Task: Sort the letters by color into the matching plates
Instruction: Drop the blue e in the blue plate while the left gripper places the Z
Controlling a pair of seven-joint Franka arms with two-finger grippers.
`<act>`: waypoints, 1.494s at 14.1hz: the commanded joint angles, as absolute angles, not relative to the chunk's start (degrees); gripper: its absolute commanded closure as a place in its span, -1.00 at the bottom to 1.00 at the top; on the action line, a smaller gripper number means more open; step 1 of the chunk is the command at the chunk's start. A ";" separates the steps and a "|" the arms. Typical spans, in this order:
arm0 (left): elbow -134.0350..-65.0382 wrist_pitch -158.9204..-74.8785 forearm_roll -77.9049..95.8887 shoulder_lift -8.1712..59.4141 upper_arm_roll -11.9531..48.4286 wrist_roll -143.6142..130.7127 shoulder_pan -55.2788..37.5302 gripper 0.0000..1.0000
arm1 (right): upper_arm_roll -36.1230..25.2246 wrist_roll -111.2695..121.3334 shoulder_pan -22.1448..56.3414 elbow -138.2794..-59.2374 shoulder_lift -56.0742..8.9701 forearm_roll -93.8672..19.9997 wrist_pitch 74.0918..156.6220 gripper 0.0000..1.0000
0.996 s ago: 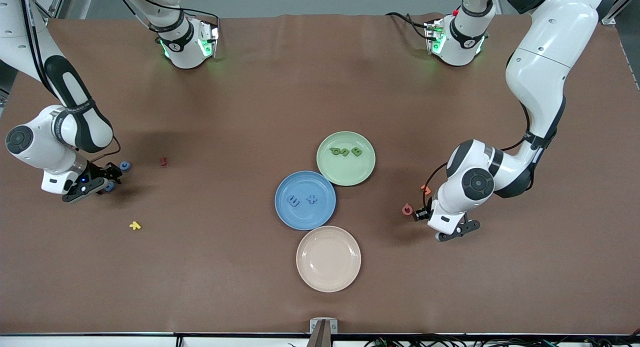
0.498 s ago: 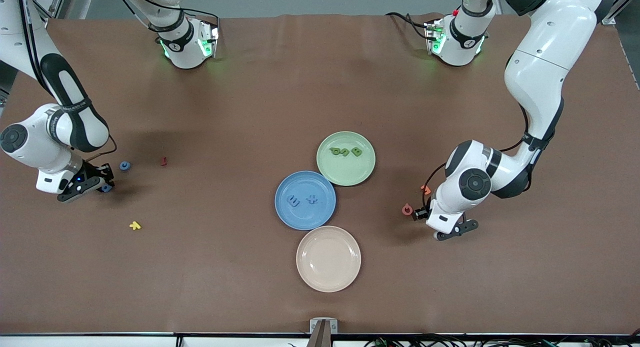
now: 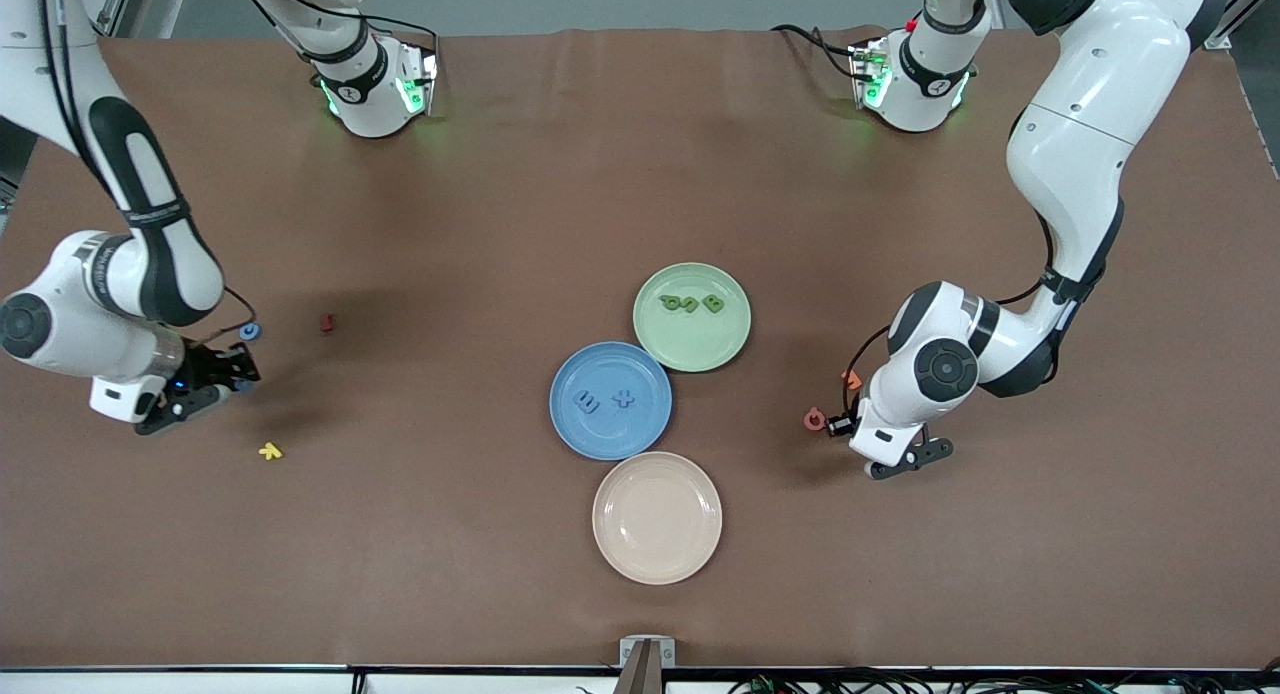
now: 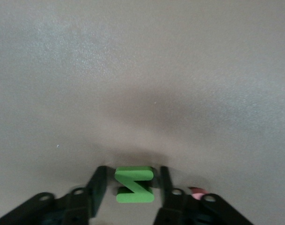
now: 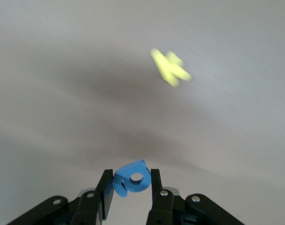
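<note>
The right hand point(image 5: 129, 187) grips one blue letter point(image 5: 131, 178) above the tabletop point(image 3: 500, 194); the left hand point(image 4: 129, 187) is closing on one green letter point(image 4: 134, 183). The blue plate point(image 3: 640, 424) holds two blue letters, the green plate point(image 3: 700, 344) three green. One cream plate point(image 3: 657, 517) sits nearest the front camera.

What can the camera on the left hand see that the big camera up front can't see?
Only the left wrist view shows the green letter between the left gripper's fingers, and a bit of something pink beside them.

Only the front view shows the blue plate, the green plate, the cream plate, the other letters, and the right gripper at the right arm's end of the table.

Both show the brown table and the left arm's hand, low over the table near the reddish letter.
</note>
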State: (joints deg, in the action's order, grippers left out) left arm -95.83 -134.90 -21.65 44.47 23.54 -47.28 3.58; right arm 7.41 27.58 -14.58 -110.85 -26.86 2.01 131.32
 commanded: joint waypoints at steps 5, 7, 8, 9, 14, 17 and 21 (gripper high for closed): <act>-95.80 -135.01 -23.11 43.86 23.20 -48.51 3.16 0.65 | 11.07 -28.65 9.72 -102.25 -29.51 1.58 130.43 1.00; -95.71 -133.34 -23.03 42.98 23.90 -48.86 2.90 0.65 | 11.07 -41.43 16.40 -96.88 -33.03 1.58 130.34 1.00; -95.71 -131.59 -22.94 42.20 23.99 -49.48 2.12 0.65 | 11.07 -47.66 19.57 -93.81 -35.05 1.58 130.34 1.00; -95.71 -129.48 -22.59 40.97 24.34 -50.61 0.98 0.65 | 11.07 -52.94 21.86 -91.34 -37.07 1.67 130.52 1.00; -94.84 -124.90 -22.41 39.90 31.80 -58.52 -0.44 0.65 | 10.72 -69.59 31.28 -81.57 -45.35 2.37 131.04 0.97; -95.45 -124.54 -22.32 40.16 32.52 -64.49 -5.61 0.64 | 10.55 -69.70 31.46 -81.65 -45.18 2.63 130.34 -0.99; -95.71 -124.54 -22.59 40.69 32.52 -69.60 -10.28 0.62 | 10.20 -69.17 30.06 -81.82 -44.65 3.34 129.82 -1.00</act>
